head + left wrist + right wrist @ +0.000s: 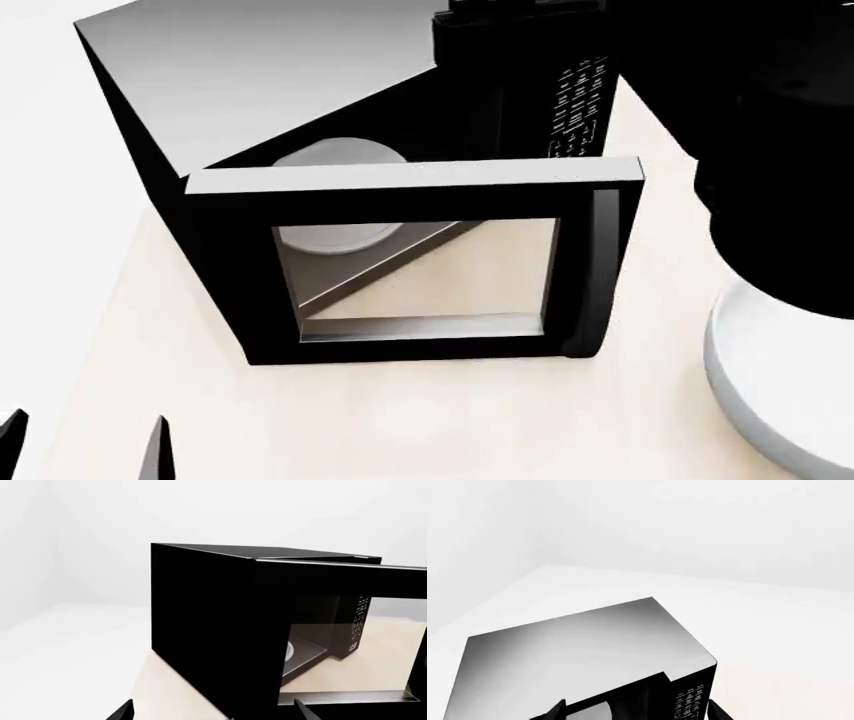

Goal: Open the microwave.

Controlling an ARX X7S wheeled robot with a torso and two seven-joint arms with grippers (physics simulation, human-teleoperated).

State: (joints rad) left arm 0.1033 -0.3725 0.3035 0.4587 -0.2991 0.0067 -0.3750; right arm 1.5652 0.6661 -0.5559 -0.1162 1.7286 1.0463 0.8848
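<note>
Black, grey-topped box microwave on the pale beige surface is seen with its glass-windowed door swung wide open, so the task is judged essentially done; the left gripper is open.

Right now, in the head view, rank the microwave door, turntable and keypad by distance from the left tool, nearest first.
From the left tool, open at lower left:
1. Door, swung open, nearest, just ahead of it.
2. Turntable, inside the cavity behind the door.
3. Keypad, on the far right of the front.
</note>
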